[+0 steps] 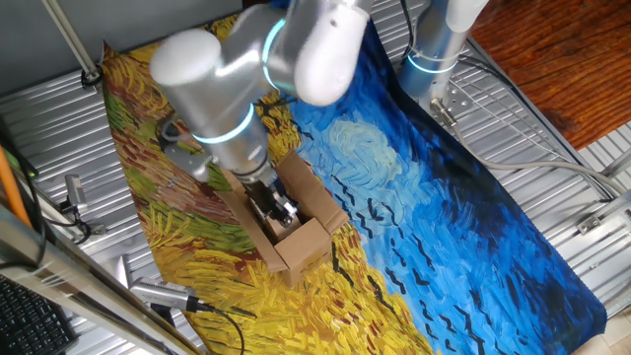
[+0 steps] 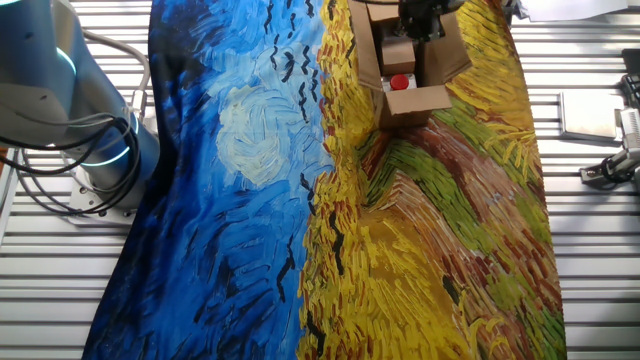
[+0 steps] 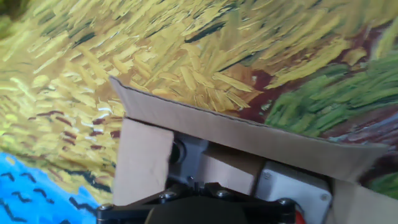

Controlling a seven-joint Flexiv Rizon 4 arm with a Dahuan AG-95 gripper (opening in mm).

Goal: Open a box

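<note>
The small brown cardboard box [image 1: 308,242] lies on the yellow part of the painted cloth, with its flaps spread outward. In the other fixed view the box [image 2: 415,100] sits at the top edge, and something white with a red spot [image 2: 399,82] shows inside. My gripper [image 1: 278,210] points down into the box's open top, also in the other fixed view [image 2: 418,25]. In the hand view a long flap [image 3: 249,134] crosses the frame, with a shorter flap [image 3: 143,162] at left and grey-white contents [image 3: 292,186] below. The gripper [image 3: 195,185] has its dark fingertips together, with nothing seen between them.
A painted cloth [image 1: 424,197] covers the table, blue on one side and yellow on the other. A second arm's base [image 1: 434,49] stands at the cloth's edge and also shows in the other fixed view [image 2: 100,150]. Metal tools [image 1: 163,293] lie on the slatted table, and a black keyboard [image 2: 610,168] beside the cloth.
</note>
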